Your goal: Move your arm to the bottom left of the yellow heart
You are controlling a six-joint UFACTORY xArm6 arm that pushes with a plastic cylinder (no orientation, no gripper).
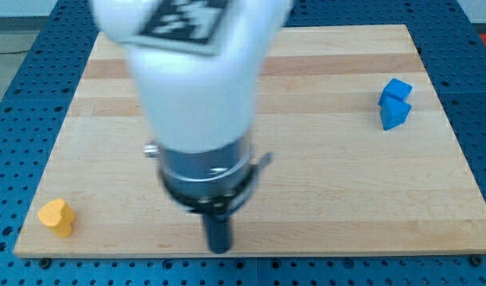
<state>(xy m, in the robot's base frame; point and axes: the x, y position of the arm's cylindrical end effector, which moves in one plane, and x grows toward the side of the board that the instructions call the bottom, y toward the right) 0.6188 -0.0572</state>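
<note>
The yellow heart [56,217] lies near the bottom left corner of the wooden board [322,159]. My tip [219,249] is at the board's bottom edge, near the middle, far to the right of the yellow heart and slightly lower than it. The white arm body [197,79] above the rod fills the view's upper middle and hides the board behind it.
Two touching blue blocks [395,102], a cube and a triangle, sit near the board's right edge, in the upper part. The board rests on a blue perforated table [13,95]. The board's bottom edge runs just below my tip.
</note>
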